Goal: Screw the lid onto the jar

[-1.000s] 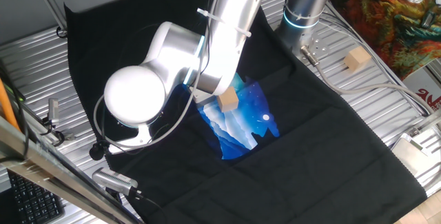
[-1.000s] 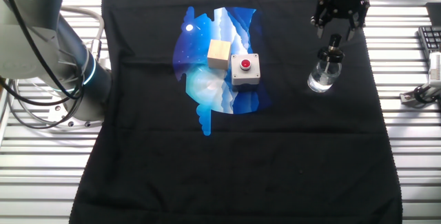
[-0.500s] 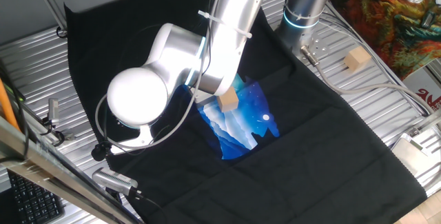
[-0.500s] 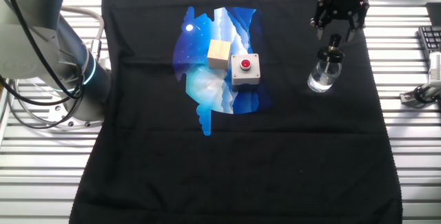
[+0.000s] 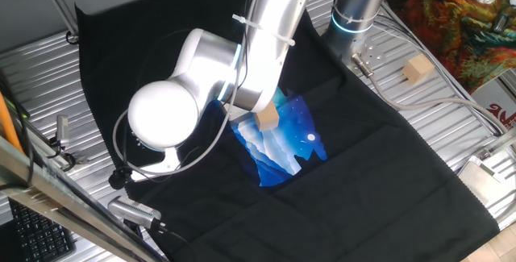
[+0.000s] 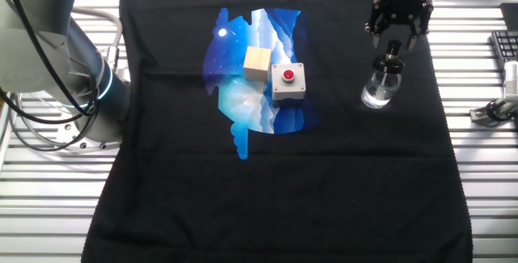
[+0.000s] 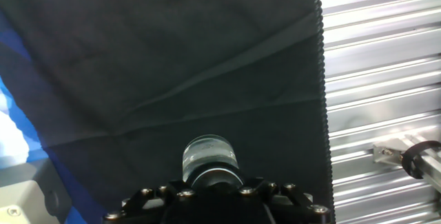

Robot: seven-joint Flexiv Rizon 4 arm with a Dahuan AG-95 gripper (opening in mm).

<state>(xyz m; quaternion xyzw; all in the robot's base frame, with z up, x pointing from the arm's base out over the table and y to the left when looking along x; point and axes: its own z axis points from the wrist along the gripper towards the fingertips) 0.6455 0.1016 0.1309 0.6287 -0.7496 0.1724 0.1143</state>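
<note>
Gripper (image 6: 396, 30) hanging spread open right above the lid (image 6: 392, 50), gripping nothing, lid sitting atop the one jar (image 6: 382, 85), jar upright on black cloth (image 6: 324, 182) near its right edge, one wooden cube (image 6: 257, 63) touching one grey box (image 6: 287, 82), a second cube (image 5: 417, 69) off on the surface (image 5: 451, 85).

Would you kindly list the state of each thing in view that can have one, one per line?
jar: upright on the black cloth, lid on top.
lid: seated on the jar; whether it is screwed tight cannot be told.
gripper: open, fingers spread just above the lid, holding nothing.
grey box: its red button faces up, the wooden cube touching it.
wooden cube: resting flat beside the grey box.
</note>
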